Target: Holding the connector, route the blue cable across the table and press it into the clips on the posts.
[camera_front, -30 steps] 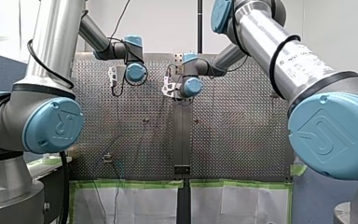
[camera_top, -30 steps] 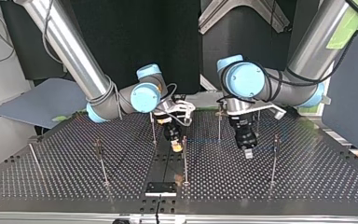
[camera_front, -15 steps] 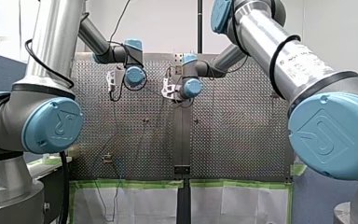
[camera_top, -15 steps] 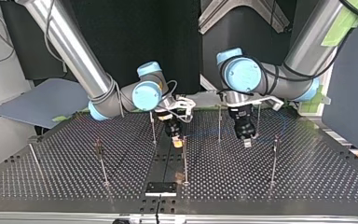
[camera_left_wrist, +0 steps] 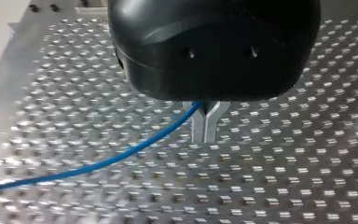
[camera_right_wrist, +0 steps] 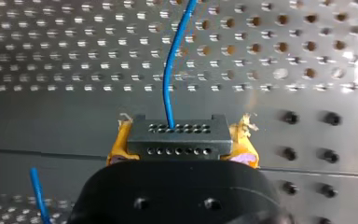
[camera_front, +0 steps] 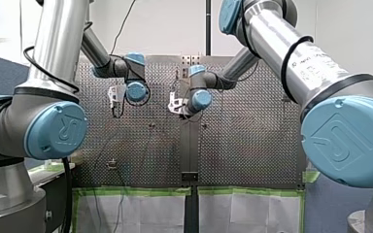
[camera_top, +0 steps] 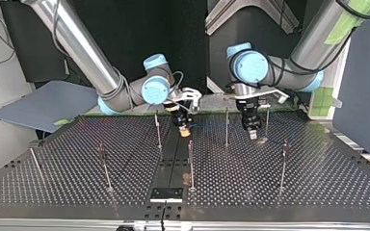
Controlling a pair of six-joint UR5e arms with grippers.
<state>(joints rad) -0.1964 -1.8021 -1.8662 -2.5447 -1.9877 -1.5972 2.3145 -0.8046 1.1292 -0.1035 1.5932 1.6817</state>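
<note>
In the right wrist view my right gripper (camera_right_wrist: pixel 182 154) is shut on a dark grey connector (camera_right_wrist: pixel 175 135), held between its yellow pads (camera_right_wrist: pixel 244 149). The blue cable (camera_right_wrist: pixel 169 70) leaves the connector's face and runs ahead over the perforated table. In the left wrist view my left gripper (camera_left_wrist: pixel 205 128) has its metal fingers shut on the blue cable (camera_left_wrist: pixel 121 156), which trails off to one side just above the table. In the top view my right gripper (camera_top: pixel 185 130) hangs near the middle and my left gripper (camera_top: pixel 252 132) to its right, with a post (camera_top: pixel 226 127) between them.
Several thin posts stand on the table (camera_top: pixel 318 183), among them ones at the top view's middle (camera_top: pixel 191 163), left (camera_top: pixel 104 166) and right (camera_top: pixel 283 163). A black plate (camera_top: pixel 166 194) sits at the near edge of that view. Green tape and white sheets (camera_front: pixel 136 208) border the table.
Both grippers have moved away from the top view's camera, toward the arms' side of the table, carrying connector and cable. Both grips are unchanged.
</note>
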